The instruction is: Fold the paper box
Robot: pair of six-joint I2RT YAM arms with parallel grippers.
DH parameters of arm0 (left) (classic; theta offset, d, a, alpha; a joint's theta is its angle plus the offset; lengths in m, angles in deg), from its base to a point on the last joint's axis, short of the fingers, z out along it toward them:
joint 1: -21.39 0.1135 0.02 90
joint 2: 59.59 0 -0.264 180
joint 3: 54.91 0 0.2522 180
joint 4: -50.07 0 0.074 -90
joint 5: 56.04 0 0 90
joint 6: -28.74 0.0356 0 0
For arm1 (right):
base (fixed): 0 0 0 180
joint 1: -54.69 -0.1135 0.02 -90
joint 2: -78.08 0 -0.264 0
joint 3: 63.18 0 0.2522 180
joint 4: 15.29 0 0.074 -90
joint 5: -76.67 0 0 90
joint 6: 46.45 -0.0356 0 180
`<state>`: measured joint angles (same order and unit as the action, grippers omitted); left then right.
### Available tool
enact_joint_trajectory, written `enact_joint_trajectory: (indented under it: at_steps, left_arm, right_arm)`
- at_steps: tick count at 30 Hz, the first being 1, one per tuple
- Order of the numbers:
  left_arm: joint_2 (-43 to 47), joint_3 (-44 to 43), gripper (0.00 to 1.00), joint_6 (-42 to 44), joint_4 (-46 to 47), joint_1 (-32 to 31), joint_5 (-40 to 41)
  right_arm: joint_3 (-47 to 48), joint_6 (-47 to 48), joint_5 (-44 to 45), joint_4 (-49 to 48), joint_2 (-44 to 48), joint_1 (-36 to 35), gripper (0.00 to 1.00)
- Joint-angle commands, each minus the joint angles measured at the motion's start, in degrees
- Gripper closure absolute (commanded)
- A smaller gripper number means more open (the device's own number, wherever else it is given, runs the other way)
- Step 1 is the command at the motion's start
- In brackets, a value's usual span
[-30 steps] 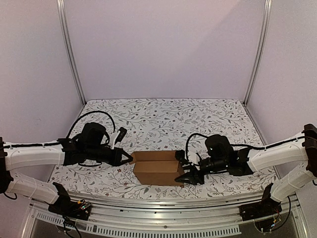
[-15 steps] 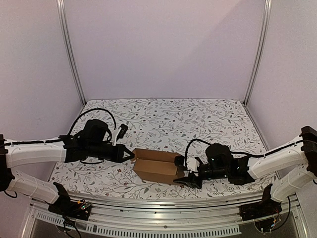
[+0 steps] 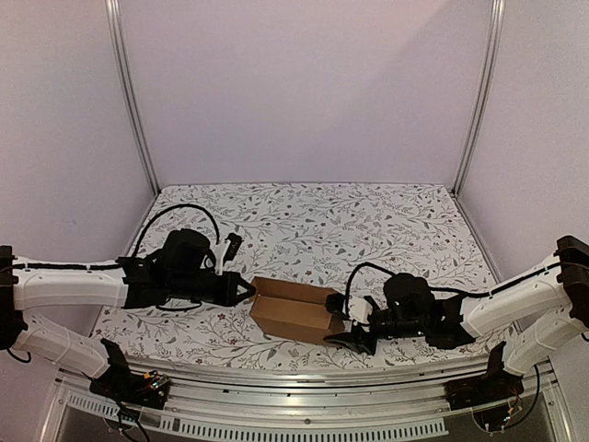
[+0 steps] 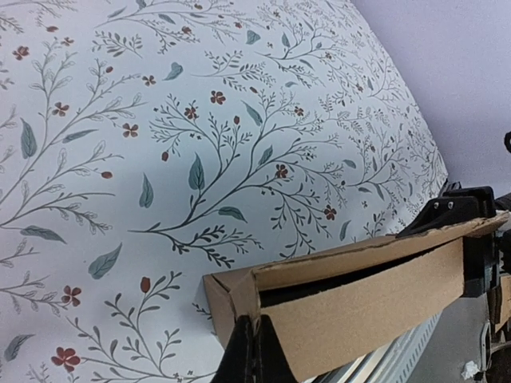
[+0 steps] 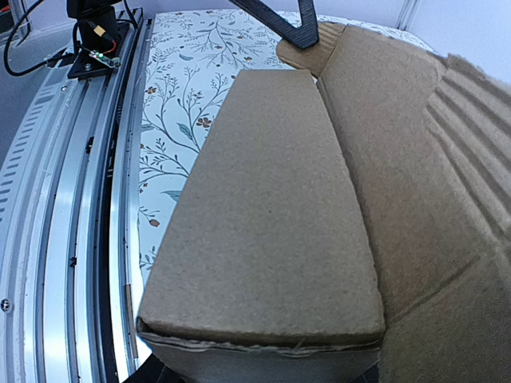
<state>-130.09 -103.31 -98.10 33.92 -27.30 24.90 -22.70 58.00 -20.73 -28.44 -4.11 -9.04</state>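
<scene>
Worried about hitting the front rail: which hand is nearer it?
Right. The right hand is at the box's right end, near the rail; the left hand is at its left end, farther back.

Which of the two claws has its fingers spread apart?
The right gripper: its fingers straddle the paper box at its right end, while the left gripper has its fingers pressed together at the box's left end.

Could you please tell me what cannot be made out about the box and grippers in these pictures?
1) Box interior: only a dark slit, left wrist view.
2) Left gripper fingers' lower part: cut off by the left wrist view's bottom edge.
</scene>
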Motion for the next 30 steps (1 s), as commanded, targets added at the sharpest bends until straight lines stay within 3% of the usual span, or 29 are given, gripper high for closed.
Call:
enact_joint_trajectory:
  at_steps: [1, 11, 30]
  left_arm:
    - [-1.3, 3.2, 1.0, -1.8, 0.2, -4.2, -3.1]
    - [-1.5, 5.9, 1.0, -3.7, 0.9, -7.0, -1.1]
    - [1.1, 5.7, 1.0, -1.8, -6.5, -8.3, 3.4]
  right_arm:
    - [0.2, -0.4, 3.2, -4.4, -1.1, -0.2, 0.83]
    - [0.3, -0.9, 3.4, -4.6, -1.3, -0.2, 0.83]
    - [0.0, -2.3, 3.9, -3.9, -0.6, -0.3, 0.82]
